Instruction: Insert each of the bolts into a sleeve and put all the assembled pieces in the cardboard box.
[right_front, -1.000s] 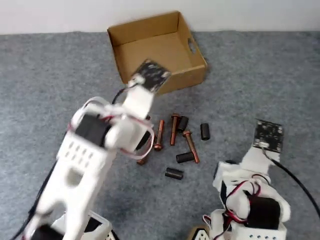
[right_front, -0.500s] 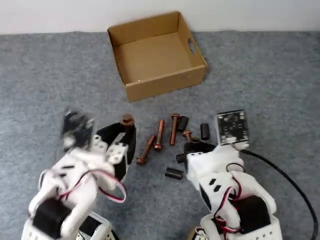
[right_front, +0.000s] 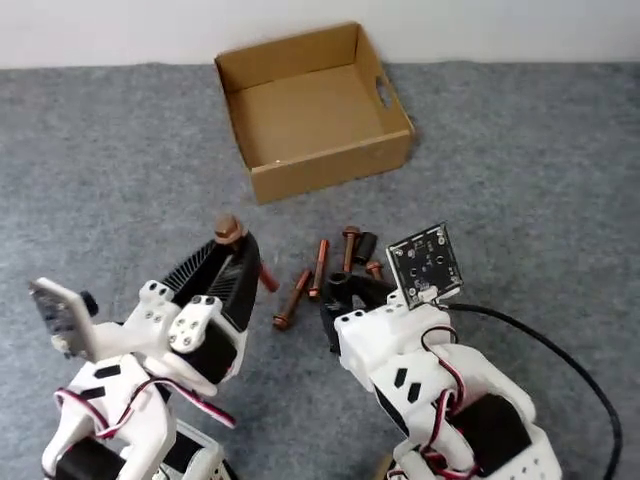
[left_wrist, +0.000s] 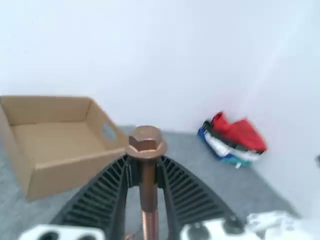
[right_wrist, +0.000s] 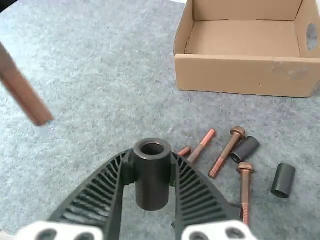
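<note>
left jaws pinching a copper bolt (left_wrist: 146, 145) head-up at lower left of the high view, right jaws clamping a black sleeve (right_wrist: 151, 175) near lower centre, spare bolts (right_front: 318, 268) lying on the desk (right_front: 520, 150), cardboard box (right_front: 330, 165) sitting top centre

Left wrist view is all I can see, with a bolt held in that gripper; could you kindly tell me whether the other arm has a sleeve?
Observer: Yes, the right gripper is shut on a black sleeve, bore toward its camera.
Operator: Thank you. Are bolt and sleeve lined up?
Observer: No, the held bolt sits apart from the sleeve, off to its side.
Operator: Is anything in the box?
Observer: No; from above, the whole floor of the cardboard box is bare.
</note>
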